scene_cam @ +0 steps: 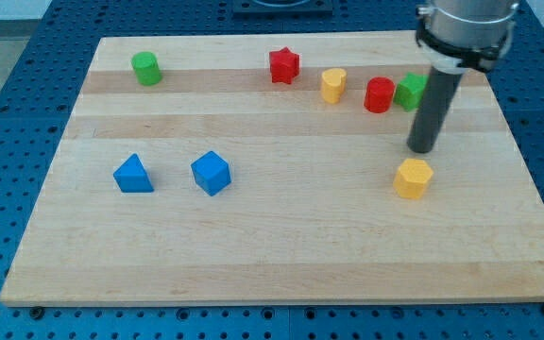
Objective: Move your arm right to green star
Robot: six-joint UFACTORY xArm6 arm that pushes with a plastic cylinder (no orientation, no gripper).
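Green star point(409, 91) sits near the bench's point(281, 255) top edge, touching the red cylinder's point(380, 95) right side, partly behind my rod (no pincer here), up-left of my tip point(423, 149).

- My tip point(423, 149) is standing just below the green star point(410, 91); the rod is covering part of the star.
- The red cylinder point(379, 95) is touching the star's left side and is blocking that way.
- The yellow hexagon point(413, 178) is sitting just under my tip and is closing the way down.
- Bare board point(499, 161) is lying open on the view's right of the tip and star.
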